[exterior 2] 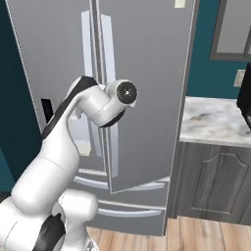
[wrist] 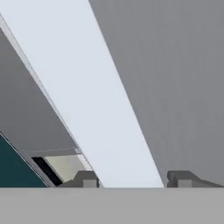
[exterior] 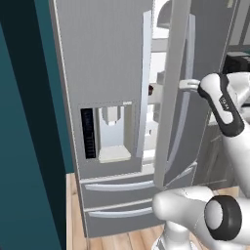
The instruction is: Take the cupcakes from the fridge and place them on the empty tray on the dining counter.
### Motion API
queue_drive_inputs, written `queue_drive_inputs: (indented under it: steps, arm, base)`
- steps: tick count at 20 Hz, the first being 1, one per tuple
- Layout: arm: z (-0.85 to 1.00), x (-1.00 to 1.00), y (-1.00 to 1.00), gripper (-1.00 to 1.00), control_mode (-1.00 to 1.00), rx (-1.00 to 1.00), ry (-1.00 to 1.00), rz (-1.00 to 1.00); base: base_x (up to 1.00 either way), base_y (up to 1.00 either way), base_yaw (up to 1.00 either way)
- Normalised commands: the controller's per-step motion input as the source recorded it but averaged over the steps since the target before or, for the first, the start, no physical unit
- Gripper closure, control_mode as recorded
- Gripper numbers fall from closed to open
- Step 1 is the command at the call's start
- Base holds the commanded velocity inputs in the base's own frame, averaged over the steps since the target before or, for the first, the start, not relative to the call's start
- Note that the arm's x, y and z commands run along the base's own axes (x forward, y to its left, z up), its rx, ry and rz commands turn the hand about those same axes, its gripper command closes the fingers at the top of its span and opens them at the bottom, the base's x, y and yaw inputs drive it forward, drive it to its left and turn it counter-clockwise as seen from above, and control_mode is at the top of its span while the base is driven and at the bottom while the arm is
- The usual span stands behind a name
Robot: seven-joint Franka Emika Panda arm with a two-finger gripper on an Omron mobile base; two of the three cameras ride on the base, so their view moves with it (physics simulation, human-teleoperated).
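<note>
In the hand view the two fingertips [wrist: 89,180] stand at the bottom of the frame, one on each side of the pale handle [wrist: 94,100] that runs from upper left to lower middle; the gripper [wrist: 136,180] looks closed around it, though contact is hard to judge. The fridge [exterior: 105,73] fills the left base view, its right door [exterior: 178,97] swung partly open (white inside showing in the gap). A small dark thing [exterior: 152,90] sits on a shelf mid-frame, maybe a cupcake; I cannot tell.
</note>
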Motion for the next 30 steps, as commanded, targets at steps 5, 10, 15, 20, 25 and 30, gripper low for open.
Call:
queue_drive_inputs:
  steps: [5, 10, 15, 20, 25, 30]
  arm:
    - [0.01, -0.77, -0.12, -1.0, -1.0, 0.0, 0.02, 0.0]
    - [0.26, -0.72, 0.3, -1.0, -1.0, -0.03, 0.06, 0.0]
    - [0.61, -1.0, 0.39, -1.0, -1.0, -0.09, -0.03, -0.04]
    - [0.48, -0.98, 0.2, -1.0, -1.0, -0.21, -0.13, -0.2]
    - [0.31, -0.61, 0.0, -1.0, -1.0, -0.23, -0.03, -0.26]
    - [0.18, -0.73, 0.01, -1.0, -1.0, -0.2, -0.06, -0.28]
  base:
    - [0.0, 0.0, 0.0]
    - [0.0, 0.0, 0.0]
    - [0.0, 0.0, 0.0]
    - [0.0, 0.0, 0.0]
    - [0.0, 0.0, 0.0]
    - [0.0, 0.0, 0.0]
